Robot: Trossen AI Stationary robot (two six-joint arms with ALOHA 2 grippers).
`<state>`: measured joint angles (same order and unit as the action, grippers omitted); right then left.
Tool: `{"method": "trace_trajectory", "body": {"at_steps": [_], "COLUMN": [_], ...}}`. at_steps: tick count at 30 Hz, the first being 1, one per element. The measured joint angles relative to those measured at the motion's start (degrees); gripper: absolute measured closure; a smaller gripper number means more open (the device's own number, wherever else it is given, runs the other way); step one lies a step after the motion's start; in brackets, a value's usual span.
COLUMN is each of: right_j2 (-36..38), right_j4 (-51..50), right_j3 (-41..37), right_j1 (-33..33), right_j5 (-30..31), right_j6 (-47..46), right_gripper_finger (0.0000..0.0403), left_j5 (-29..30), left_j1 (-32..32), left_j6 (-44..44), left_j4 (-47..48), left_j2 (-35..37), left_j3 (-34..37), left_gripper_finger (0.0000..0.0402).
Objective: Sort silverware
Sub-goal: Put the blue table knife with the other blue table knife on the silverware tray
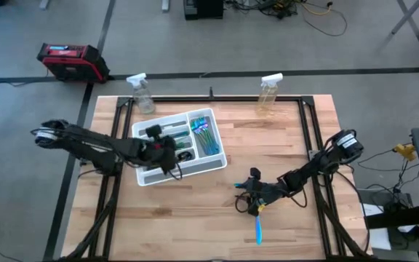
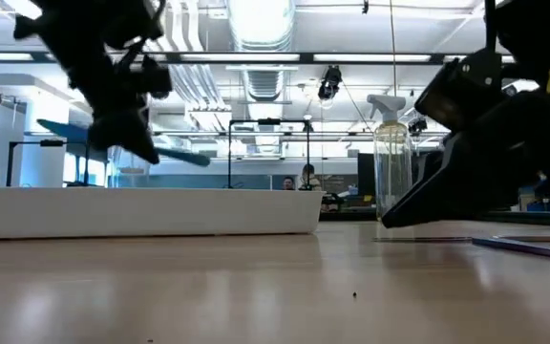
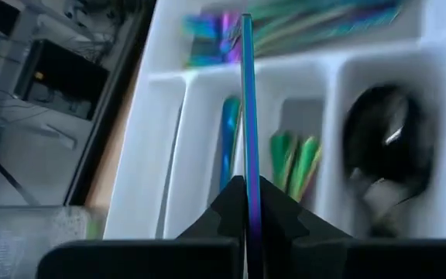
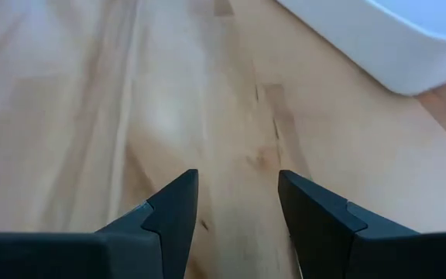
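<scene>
Now left gripper (image 3: 248, 225) pinches utensil (image 3: 248, 116) over tray (image 1: 217, 156); right gripper (image 4: 235, 209) part open, bare tabletop.

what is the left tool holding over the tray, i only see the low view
Observer: The left tool is shut on one slim blue-purple utensil.
Operator: whats below it
Observer: The white tray: green utensils in one compartment, a dark item in the next.
Operator: right tool got anything
Observer: No, the right tool is open and empty over the bare wooden table; a blue utensil lies close by.
</scene>
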<state>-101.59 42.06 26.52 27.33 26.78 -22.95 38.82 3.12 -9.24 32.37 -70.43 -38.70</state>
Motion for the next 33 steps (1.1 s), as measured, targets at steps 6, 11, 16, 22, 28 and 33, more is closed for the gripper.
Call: {"method": "trace_trajectory", "body": {"at_steps": [6, 11, 16, 22, 28, 33], "right_j2": [-2.54, -2.52, -2.46, -2.46, -2.43, -2.36], "right_j4": [1.92, 3.49, 5.05, 5.25, 5.34, 5.34], "right_j3": [0.38, 0.40, 0.40, 0.97, 1.17, 1.22], "right_j1": [-0.11, -0.22, -0.60, -0.85, -0.85, -0.85], "right_j5": [0.27, 0.29, 0.31, 0.31, 0.33, 0.33], "right_j6": [-0.45, -0.44, -0.42, -0.44, -0.85, -2.04], "right_gripper_finger": [0.0231, 0.0227, 0.0228, 0.0228, 0.0224, 0.0222], "left_j5": [-5.74, -12.55, -16.14, -16.20, -14.95, -11.88], "left_j1": [-10.87, -18.26, -20.11, -20.20, -20.28, -20.68], "left_j6": [12.27, 16.45, 19.89, 22.25, 23.68, 23.81], "left_j4": [-12.49, -14.01, -17.00, -18.61, -19.26, -18.97], "left_j2": [3.09, 2.50, 0.74, -3.47, -6.92, -8.50], "left_j3": [6.74, 7.76, 7.78, 7.78, 7.98, 8.35], "left_gripper_finger": [0.0402, 0.0402, 0.0401, 0.0391, 0.0392, 0.0386]}}
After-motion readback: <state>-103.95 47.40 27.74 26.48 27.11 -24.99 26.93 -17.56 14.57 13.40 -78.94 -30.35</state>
